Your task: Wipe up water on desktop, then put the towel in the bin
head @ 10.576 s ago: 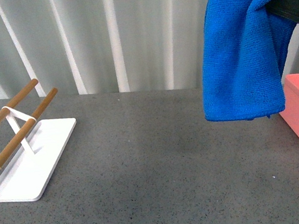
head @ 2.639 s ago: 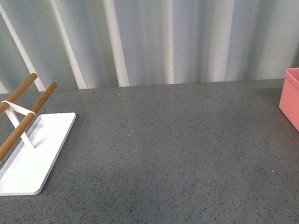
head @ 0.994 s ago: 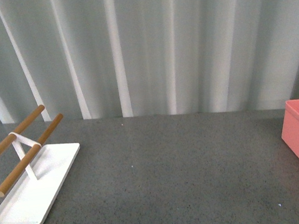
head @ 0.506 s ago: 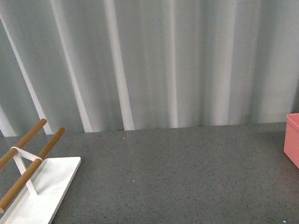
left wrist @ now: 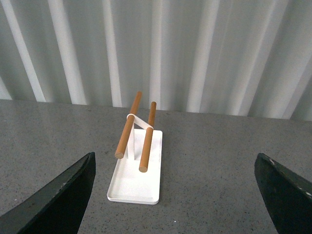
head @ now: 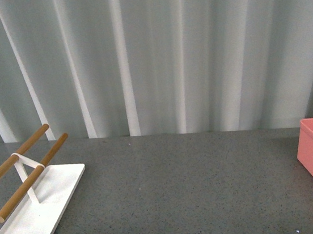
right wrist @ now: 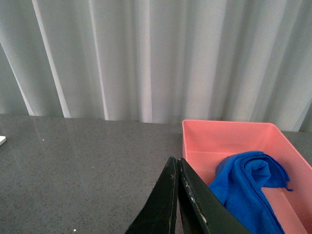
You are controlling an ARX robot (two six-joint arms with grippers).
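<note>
Right end effector (right wrist: 176, 195) is clenched, fingers pressed together with nothing between them, poised above the counter (right wrist: 83, 165) just beside the bin (right wrist: 229, 134). Left end effector (left wrist: 175, 195) is released, fingers spread wide and empty, over the counter. Towel (right wrist: 248, 190) lies bunched inside the bin, against its far side. Farther on the left, a white tray (head: 34, 215) carries two wooden bars (head: 26, 175). Pale curtain (head: 154, 54) hangs behind.

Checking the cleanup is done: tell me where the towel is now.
The towel lies bunched inside the pink bin in the right wrist view; the front view shows only the bin's corner at the desktop's right edge.
</note>
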